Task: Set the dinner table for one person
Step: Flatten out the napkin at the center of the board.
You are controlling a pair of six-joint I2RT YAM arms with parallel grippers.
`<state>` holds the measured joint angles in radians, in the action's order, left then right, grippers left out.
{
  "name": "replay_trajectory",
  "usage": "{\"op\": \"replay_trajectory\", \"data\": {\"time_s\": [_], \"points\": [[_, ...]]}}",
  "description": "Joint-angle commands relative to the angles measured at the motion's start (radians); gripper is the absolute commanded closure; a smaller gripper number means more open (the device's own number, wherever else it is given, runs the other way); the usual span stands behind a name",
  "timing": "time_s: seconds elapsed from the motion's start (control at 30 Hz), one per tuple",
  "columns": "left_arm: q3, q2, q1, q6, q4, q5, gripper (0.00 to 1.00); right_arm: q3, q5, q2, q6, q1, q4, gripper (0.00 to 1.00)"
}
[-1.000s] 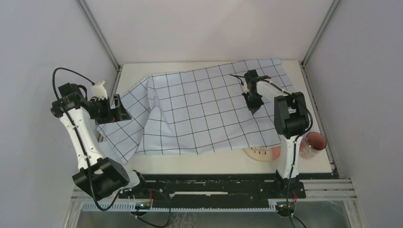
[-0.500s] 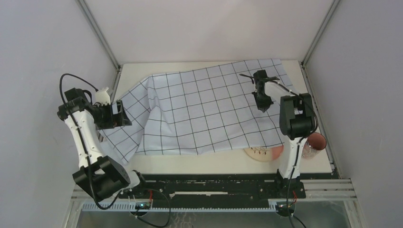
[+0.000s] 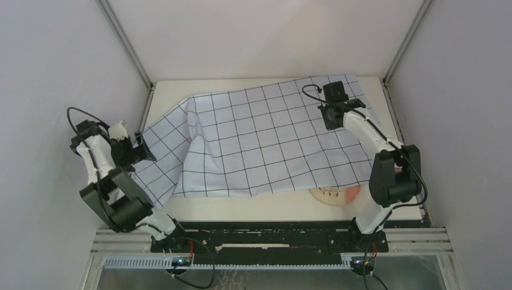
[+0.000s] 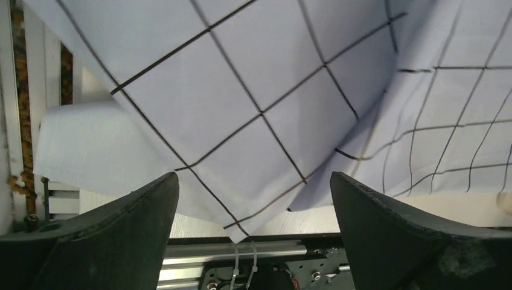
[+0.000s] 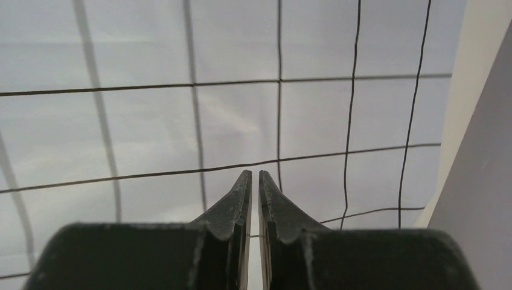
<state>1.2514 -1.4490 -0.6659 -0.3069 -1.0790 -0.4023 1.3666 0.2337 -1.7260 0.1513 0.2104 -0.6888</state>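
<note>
The gridded cloth (image 3: 259, 139) covers most of the dinner table (image 3: 265, 208), but not neatly. Beyond the left gripper (image 4: 253, 181) it rises in a fold, and one corner of it shows between the jaws, touching neither finger as far as I can see. These jaws stand wide and hold nothing. The right gripper (image 5: 255, 175) is over the far right part of the cloth. Its jaws are narrow, with only a thin slit between them, and no fabric is seen in the slit. Flat cloth lies just beyond the tips, and a bare strip of the table is to the right of them. A plate (image 3: 332, 198) peeks out from under the near edge of the cloth, well nearer to me than the right jaws. I judge the task to be in its early part: the cloth is laid but needs smoothing on the left side, the plate must come on top of it, and cutlery I do not see
</note>
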Motion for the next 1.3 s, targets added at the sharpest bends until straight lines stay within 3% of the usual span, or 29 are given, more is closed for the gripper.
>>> {"op": "replay_trajectory", "data": {"time_s": [0.0,0.2,0.43,0.93,1.27], "points": [[0.015,-0.084,-0.082,0.107,0.096,0.0,0.0,-0.014,-0.023,0.122,0.029,0.054,0.04,0.84],[-0.075,-0.044,-0.125,0.088,0.232,0.125,0.0,-0.034,-0.013,0.189,0.059,0.08,0.046,0.83],[-0.115,-0.121,-0.155,0.085,0.355,0.189,0.01,-0.048,-0.005,0.243,0.082,0.125,0.064,0.84],[-0.241,-0.197,-0.167,0.051,0.597,0.211,0.13,-0.051,0.069,0.329,0.129,0.185,0.076,0.87],[-0.247,-0.219,-0.166,0.093,0.698,0.169,0.15,-0.063,0.112,0.333,0.141,0.255,0.077,0.88]]}}
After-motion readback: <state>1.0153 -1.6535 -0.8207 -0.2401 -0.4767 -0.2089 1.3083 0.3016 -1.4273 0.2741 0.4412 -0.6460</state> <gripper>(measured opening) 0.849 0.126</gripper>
